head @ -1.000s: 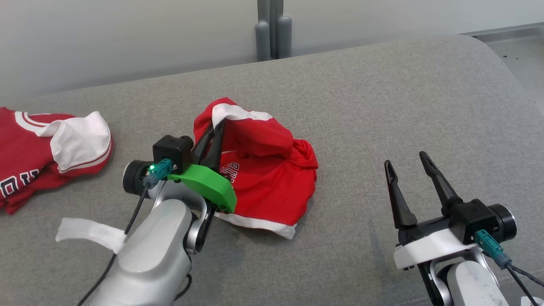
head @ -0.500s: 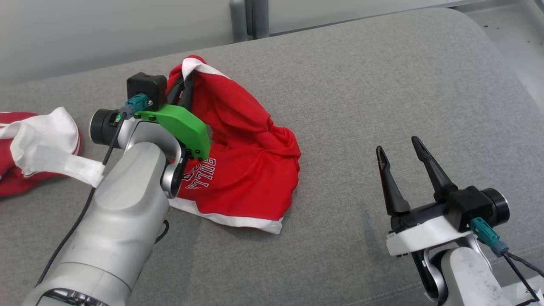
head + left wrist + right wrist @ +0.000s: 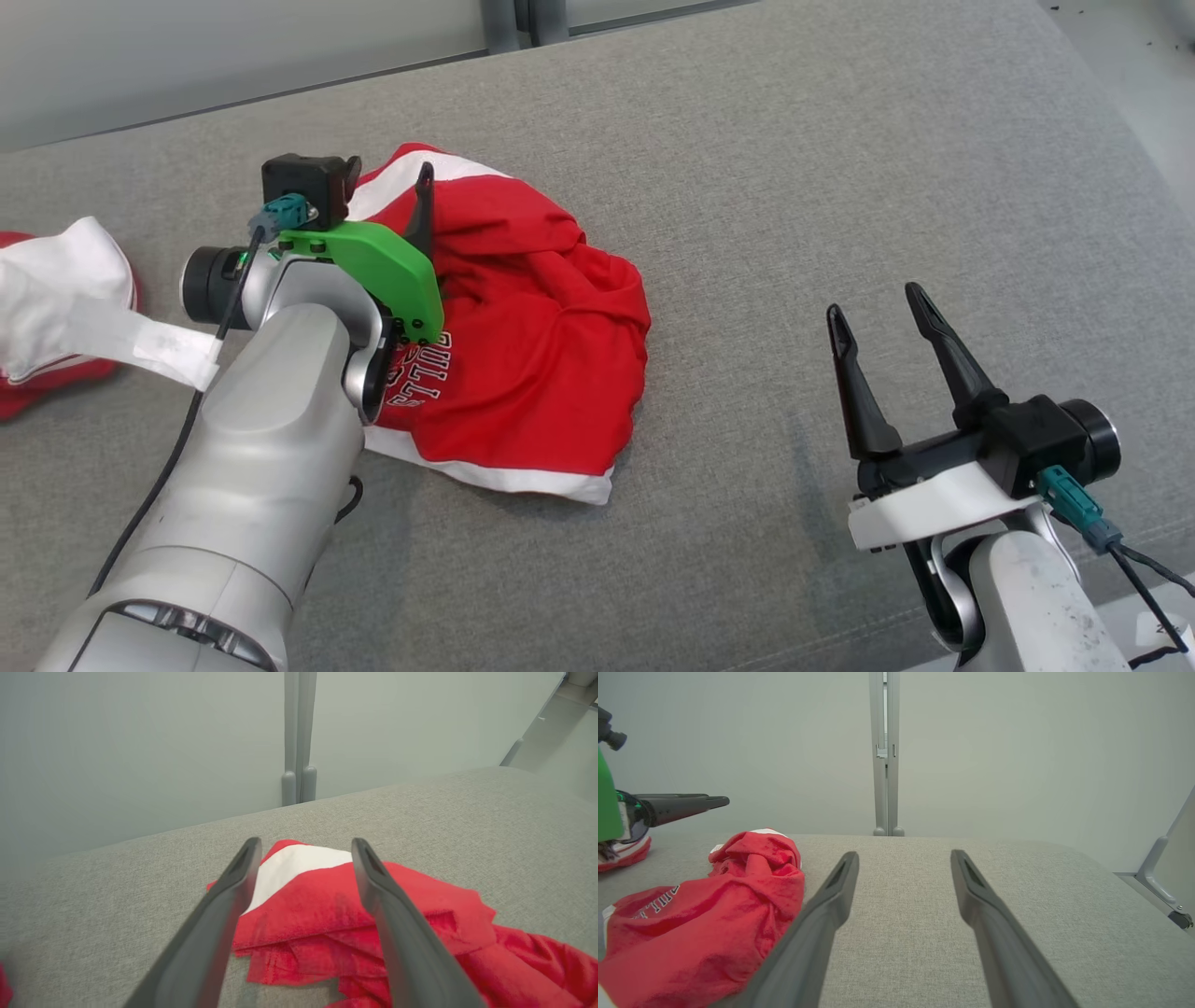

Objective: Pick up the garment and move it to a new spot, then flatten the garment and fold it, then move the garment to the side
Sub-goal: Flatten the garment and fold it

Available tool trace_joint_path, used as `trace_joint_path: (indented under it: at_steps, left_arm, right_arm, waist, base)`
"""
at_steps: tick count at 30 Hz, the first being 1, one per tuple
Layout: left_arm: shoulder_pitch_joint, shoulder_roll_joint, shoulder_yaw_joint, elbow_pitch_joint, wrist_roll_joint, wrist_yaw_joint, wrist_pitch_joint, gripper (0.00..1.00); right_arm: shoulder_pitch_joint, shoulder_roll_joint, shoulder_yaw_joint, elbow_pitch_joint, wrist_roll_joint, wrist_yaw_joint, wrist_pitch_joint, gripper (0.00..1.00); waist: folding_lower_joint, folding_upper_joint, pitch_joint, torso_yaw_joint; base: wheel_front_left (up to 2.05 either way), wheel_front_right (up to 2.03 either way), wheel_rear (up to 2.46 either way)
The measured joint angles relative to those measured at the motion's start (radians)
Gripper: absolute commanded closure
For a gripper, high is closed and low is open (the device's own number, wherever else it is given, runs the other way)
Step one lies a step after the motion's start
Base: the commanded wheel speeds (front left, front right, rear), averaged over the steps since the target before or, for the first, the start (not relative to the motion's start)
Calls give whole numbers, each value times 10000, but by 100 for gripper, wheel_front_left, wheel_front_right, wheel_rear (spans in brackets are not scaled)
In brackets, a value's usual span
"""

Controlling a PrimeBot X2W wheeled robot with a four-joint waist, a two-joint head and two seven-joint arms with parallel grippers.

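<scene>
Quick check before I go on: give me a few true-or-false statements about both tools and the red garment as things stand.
1. The left tool is shut on the red garment. False: its jaws stand apart above the garment's white-trimmed edge and hold nothing.
2. The red garment lies crumpled on the grey cushion. True.
3. The right tool is touching the garment. False: it is open over bare cushion, apart from the garment and to its right.
4. A second red-and-white garment lies further to the robot's left. True.
</scene>
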Motion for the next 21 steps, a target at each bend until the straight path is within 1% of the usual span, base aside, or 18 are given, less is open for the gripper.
trace_joint_path:
  at_steps: [5, 7, 10, 15, 21]
  left_arm:
    - [92, 4, 121, 79, -96, -209, -217, 0]
    - [532, 2, 157, -138, -96, -311, -288, 0]
    - [896, 33, 221, -337, -96, -351, -316, 0]
    - [2036, 257, 537, -1342, 15, -240, -332, 0]
    - [3555, 217, 978, -2138, 58, -27, -332, 0]
  right_arm:
    - [98, 0, -67, -15, -2, 0, 0, 0]
    - [217, 2, -123, -12, -6, 0, 0, 0]
    - [228, 2, -174, -12, -21, 0, 0, 0]
    - [414, 2, -257, 12, -36, 0, 0, 0]
    - [711, 2, -265, 63, -38, 0, 0, 0]
  waist:
    - [0, 0, -78, 316]
    - [0, 0, -164, 543]
    - [0, 0, -237, 699]
    - [0, 0, -481, 1051]
    - [0, 0, -787, 1384]
  base:
    - [0, 0, 0]
    - [0, 0, 0]
    - [0, 0, 0]
    - [0, 0, 0]
    - [0, 0, 0]
